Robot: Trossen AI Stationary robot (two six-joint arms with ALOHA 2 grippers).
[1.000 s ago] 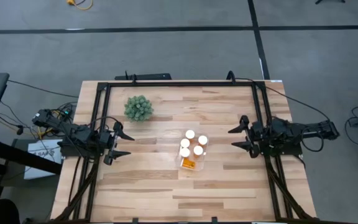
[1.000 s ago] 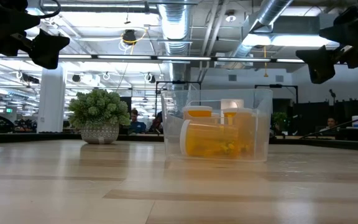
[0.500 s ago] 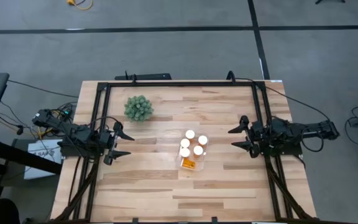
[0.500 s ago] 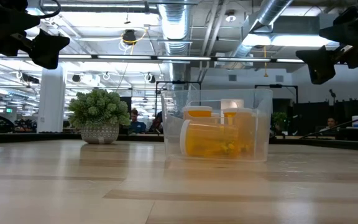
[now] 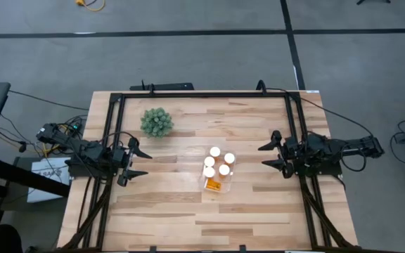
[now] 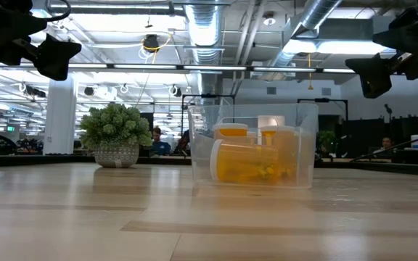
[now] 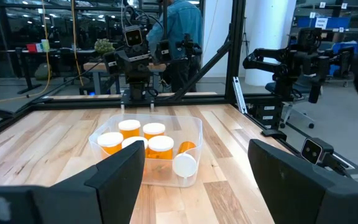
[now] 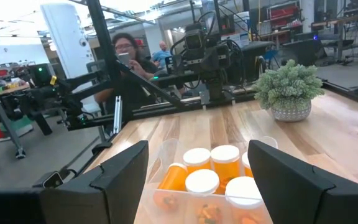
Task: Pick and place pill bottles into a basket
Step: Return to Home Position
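The clear basket (image 5: 216, 173) stands on its base at the table's middle. It holds several orange pill bottles with white caps (image 5: 215, 152), some upright and one lying on its side (image 6: 242, 162). The basket also shows in the left wrist view (image 7: 151, 149) and the right wrist view (image 8: 210, 180). My left gripper (image 5: 138, 162) hovers open and empty at the table's left side, above the table top. My right gripper (image 5: 268, 156) hovers open and empty at the right side. Both point toward the basket.
A green spiky ball-shaped plant in a pot (image 5: 156, 122) stands at the far left of the table. A black frame (image 5: 202, 94) runs along the table's far edge and sides. People show in the room beyond the table (image 8: 124, 53).
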